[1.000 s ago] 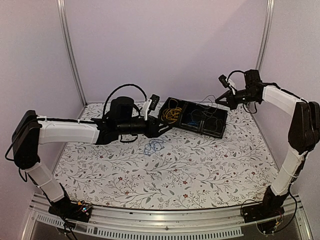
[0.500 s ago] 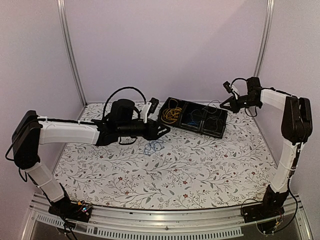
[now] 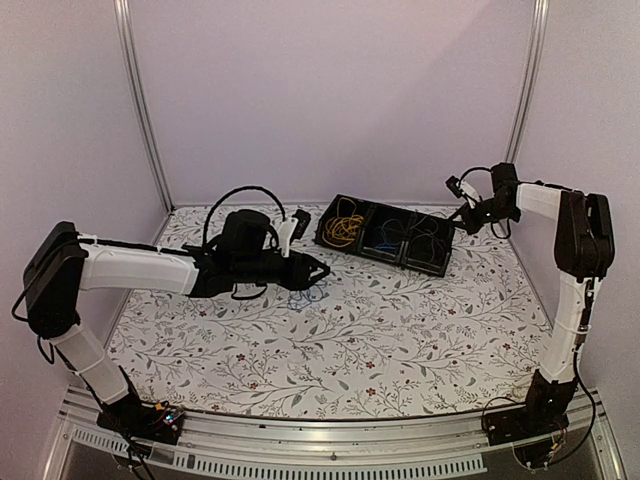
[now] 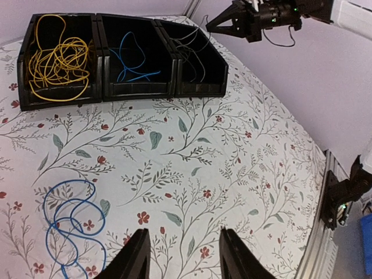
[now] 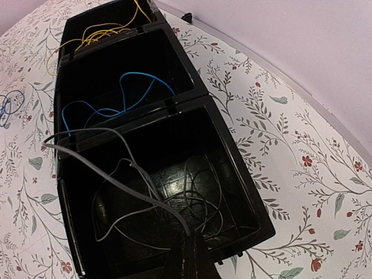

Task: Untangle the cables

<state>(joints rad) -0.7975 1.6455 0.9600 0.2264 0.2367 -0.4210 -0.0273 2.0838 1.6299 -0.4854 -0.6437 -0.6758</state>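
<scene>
Yellow cables (image 4: 58, 61) and a blue cable (image 4: 132, 65) sit in the black tray (image 4: 139, 93); a blue loop (image 4: 72, 218) lies on the table (image 4: 232, 151). Our left gripper (image 4: 185, 244) hangs half-open, empty; our right gripper (image 5: 192, 247) pinches a grey cable (image 5: 116, 186).

The left gripper (image 3: 320, 270) points right, with a blue cable (image 3: 305, 294) coiled on the table (image 3: 400, 330) just beneath its fingers. Beyond its fingertips sits a black tray (image 3: 400, 258) holding a yellow cable (image 3: 345, 226). The tray's far end, with a grey cable (image 3: 425, 235), lies beside the right gripper (image 3: 460, 214).

Glossy plastic tray (image 4: 139, 91), matt printed cloth (image 4: 261, 145), smooth-sheathed cables (image 4: 55, 61)
</scene>
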